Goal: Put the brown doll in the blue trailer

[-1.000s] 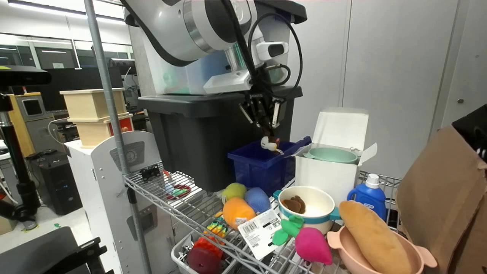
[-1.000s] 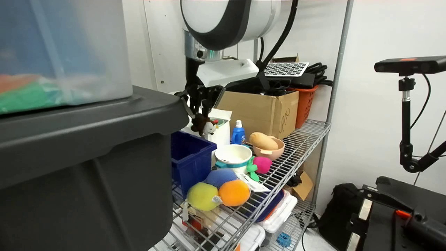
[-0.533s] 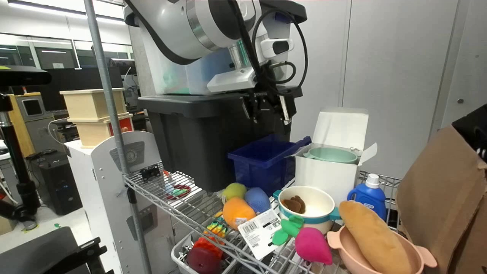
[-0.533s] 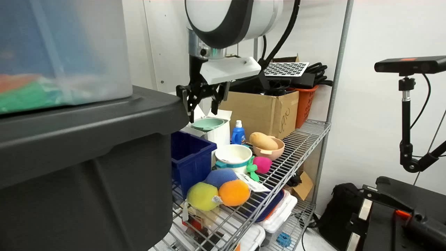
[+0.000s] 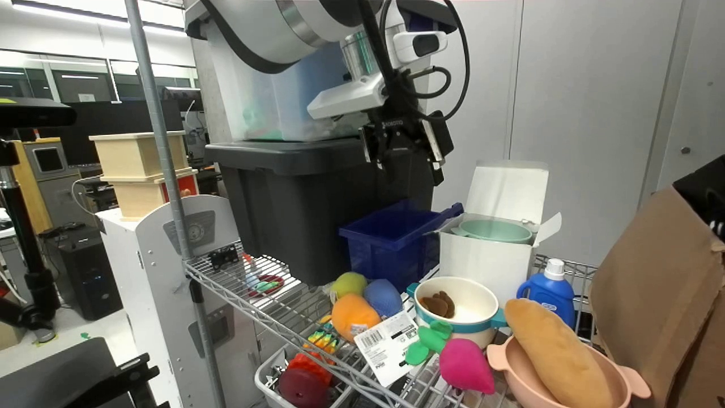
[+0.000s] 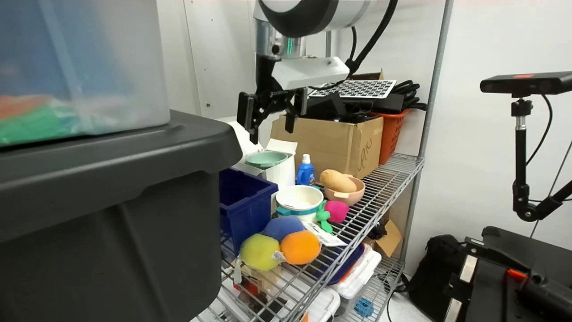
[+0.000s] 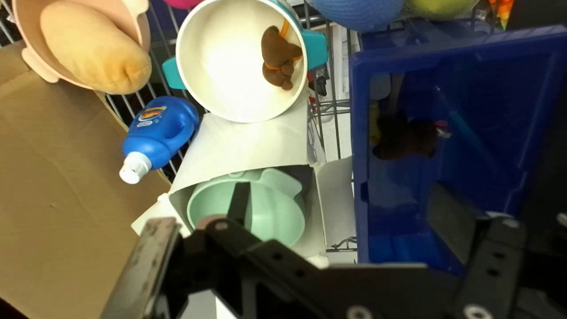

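The placing step looks done, as the brown doll [image 7: 405, 140] lies inside the blue trailer [image 7: 359, 133] and the hand [image 6: 272, 131] hangs higher with jaws spread wide around nothing, so the next move likely calls only for backing away.

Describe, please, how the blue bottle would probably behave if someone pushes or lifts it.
The blue bottle may tip if pushed near its white cap, as it stands upright and looks taller than wide. Its smooth, glossy body suggests stiff plastic, so it may slip but should keep its shape. Its weight I cannot judge: opaque walls hide any contents.
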You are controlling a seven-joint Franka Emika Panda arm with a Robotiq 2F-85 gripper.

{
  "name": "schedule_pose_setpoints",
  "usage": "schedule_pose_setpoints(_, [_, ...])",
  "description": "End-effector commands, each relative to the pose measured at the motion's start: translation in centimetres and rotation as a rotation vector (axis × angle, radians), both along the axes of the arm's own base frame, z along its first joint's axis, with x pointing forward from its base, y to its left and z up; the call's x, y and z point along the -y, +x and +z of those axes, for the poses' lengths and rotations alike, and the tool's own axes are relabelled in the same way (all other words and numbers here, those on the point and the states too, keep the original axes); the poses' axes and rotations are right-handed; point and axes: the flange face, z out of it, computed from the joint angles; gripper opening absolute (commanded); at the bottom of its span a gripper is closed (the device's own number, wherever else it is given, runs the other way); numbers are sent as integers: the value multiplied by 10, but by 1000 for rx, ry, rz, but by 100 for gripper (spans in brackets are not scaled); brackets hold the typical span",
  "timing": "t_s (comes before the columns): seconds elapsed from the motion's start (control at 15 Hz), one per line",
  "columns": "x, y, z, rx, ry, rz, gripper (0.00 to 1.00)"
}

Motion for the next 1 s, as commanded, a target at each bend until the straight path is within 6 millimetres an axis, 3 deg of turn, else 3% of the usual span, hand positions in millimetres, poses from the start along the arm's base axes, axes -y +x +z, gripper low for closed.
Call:
schedule_pose_setpoints(0.0, [13, -37, 19, -51, -27, 38, 100])
schedule_pose_setpoints(0.6, [28, -121, 39, -89, -84, 130, 100])
schedule_pose_setpoints(0.93, [32, -153, 59, -87, -83, 167, 100])
